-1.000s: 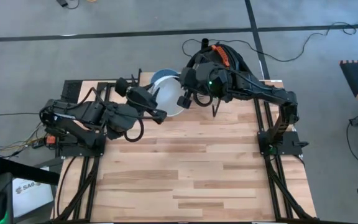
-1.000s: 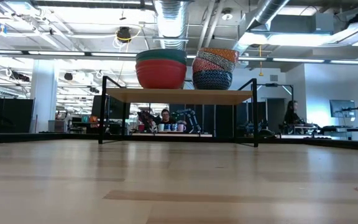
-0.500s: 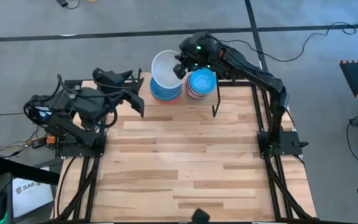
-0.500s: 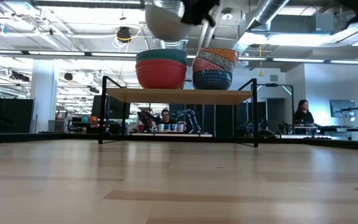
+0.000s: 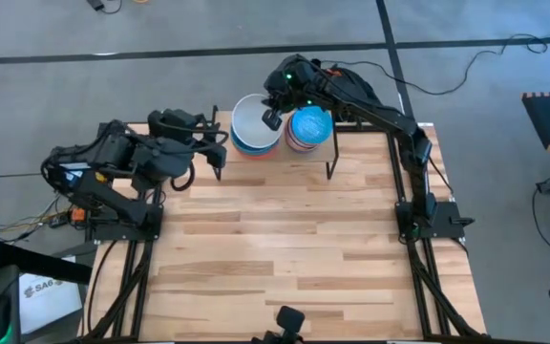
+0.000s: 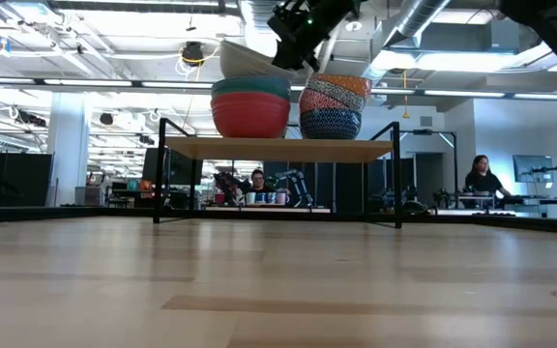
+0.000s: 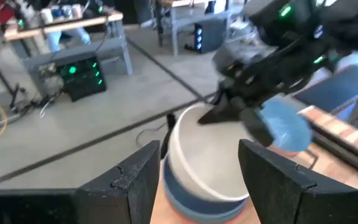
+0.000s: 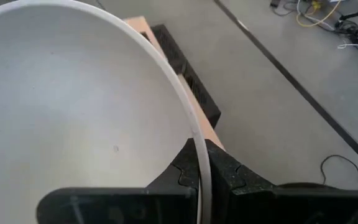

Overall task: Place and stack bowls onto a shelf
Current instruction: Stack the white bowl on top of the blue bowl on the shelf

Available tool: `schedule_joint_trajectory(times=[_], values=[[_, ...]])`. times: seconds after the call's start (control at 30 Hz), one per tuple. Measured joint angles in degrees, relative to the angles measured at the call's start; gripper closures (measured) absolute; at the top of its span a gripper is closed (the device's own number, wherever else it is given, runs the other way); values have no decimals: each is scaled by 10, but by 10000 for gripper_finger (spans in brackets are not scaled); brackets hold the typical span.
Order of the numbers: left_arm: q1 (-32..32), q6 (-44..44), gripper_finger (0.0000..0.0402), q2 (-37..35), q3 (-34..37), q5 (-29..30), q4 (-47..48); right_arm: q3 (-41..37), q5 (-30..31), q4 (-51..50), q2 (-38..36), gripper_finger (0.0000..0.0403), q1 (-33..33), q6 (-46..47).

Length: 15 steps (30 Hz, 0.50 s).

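Observation:
The shelf (image 6: 278,148) stands at the table's far edge and carries two stacks of bowls. On the left stack (image 6: 249,108), red under green, lies a tilted white bowl (image 5: 253,122). My right gripper (image 5: 273,107) is shut on that bowl's rim. The right stack (image 6: 332,106) is patterned, with a light blue bowl (image 5: 310,127) on top. My left gripper (image 5: 216,156) stands open a short way to the left of the shelf, with its fingers (image 7: 138,180) pointing at the white bowl (image 7: 204,155) and nothing between them. My right gripper pinches the white bowl's rim (image 8: 194,134) on the side toward the right stack, one finger inside the bowl and one outside. It comes from above, slanting down from the far right. The bowl sits tilted, its underside (image 6: 249,75) on the left stack's top bowl.
The shelf's thin black legs (image 6: 397,174) stand on the wooden tabletop (image 5: 285,248). Both arm bases are clamped at the table's left and right edges. People sit at desks in the room behind the table.
My left gripper has drawn back from the white bowl toward the table's left edge and no longer touches it. My right gripper has carried the bowl over the left stack and lowered it onto the top bowl, where it now sits tilted.

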State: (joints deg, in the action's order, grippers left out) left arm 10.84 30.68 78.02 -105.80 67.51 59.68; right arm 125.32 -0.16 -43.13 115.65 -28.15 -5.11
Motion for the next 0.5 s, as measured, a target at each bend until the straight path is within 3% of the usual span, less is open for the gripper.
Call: schedule_joint_trajectory(times=[0.17,0.5], values=[[-28,41,197,17,1,-31,40,-2,-9,-8,0,372,-2,-13],[-70,39,197,55,1,-85,38,-2,-39,-21,-1,372,-9,-23]])
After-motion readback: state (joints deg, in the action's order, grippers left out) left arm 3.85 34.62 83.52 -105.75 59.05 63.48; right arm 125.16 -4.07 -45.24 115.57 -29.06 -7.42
